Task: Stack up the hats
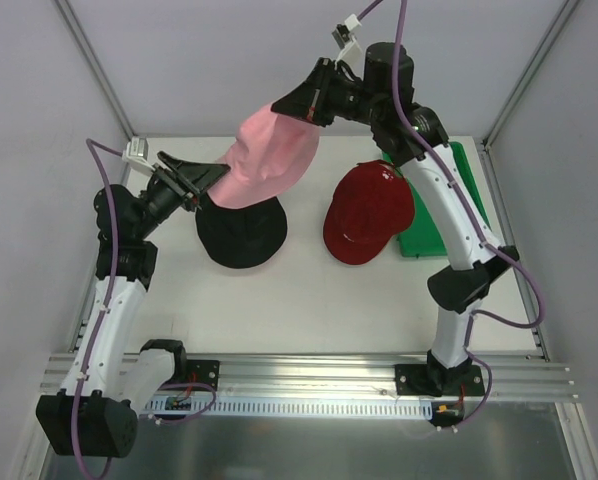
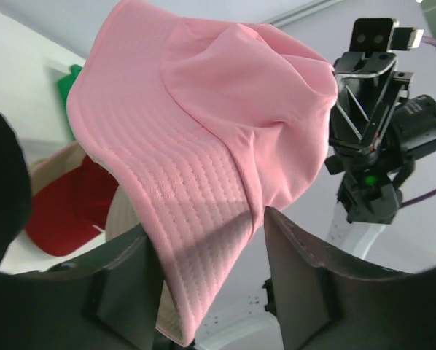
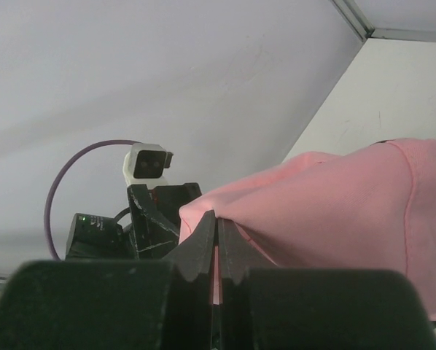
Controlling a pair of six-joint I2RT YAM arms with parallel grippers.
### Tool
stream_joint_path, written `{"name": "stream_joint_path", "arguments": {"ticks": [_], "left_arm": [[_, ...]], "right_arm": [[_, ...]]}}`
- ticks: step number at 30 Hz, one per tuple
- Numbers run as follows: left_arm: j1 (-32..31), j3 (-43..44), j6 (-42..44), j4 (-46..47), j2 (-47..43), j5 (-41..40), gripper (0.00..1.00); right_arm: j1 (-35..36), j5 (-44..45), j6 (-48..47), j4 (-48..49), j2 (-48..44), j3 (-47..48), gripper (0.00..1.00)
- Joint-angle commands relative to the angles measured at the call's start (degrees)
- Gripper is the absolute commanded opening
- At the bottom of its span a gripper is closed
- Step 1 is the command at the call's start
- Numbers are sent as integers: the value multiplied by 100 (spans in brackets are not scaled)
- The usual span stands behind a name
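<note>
My right gripper [image 1: 281, 104] has its jaws pressed together on an edge of the pink hat [image 1: 269, 160]. My right wrist camera shows this best. The two fingers [image 3: 200, 248] meet with only a thin fold of pink cloth between them, and the rest of the hat hangs out past the tips. From the top I could not be sure of that pinch.

My left gripper [image 1: 209, 180] is at the other side of the hat. From the top it seems to touch the brim, but I cannot tell there how the jaws stand. My left wrist camera shows it. The jaws are spread wide and the brim hangs down in the gap, close against one finger [image 2: 123, 284] and apart from the other. It is not squeezed.

Only the top view shows the black hat [image 1: 241, 238] sitting right under the pink hat, below both pairs of jaws. The red cap [image 1: 369, 210] lies beside my right arm, partly on a green board [image 1: 449, 215]. Past its jaws, my left wrist camera sees something tan beside the red cap, which the top view does not show
</note>
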Motion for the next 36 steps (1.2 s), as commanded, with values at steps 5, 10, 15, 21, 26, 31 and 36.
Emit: {"name": "stream_joint_path", "arguments": {"ticks": [5, 10, 15, 21, 26, 31, 36], "left_arm": [[-17, -72, 1518, -1154, -448, -852, 33], [-17, -282, 1730, -1611, -562, -1011, 23], [-17, -625, 2134, -1972, -887, -1529, 19], [-17, -1029, 2381, -2166, -1379, -1925, 15], [-17, -1031, 2398, -2166, -1740, -2155, 11], [-17, -723, 2381, -2245, -1722, -1855, 7], [-17, -564, 2276, -2508, -1863, -1750, 7]], "right_arm": [[388, 238, -431, -373, 157, 254, 0], [634, 572, -791, -857, 316, 254, 0], [854, 871, -1011, -1050, 483, 263, 0], [968, 1214, -1161, -1147, 500, 263, 0], [968, 1407, -1170, -1130, 457, 421, 0], [1056, 1601, -1275, -1051, 176, 412, 0], [1118, 1715, -1328, -1015, -97, 403, 0]]}}
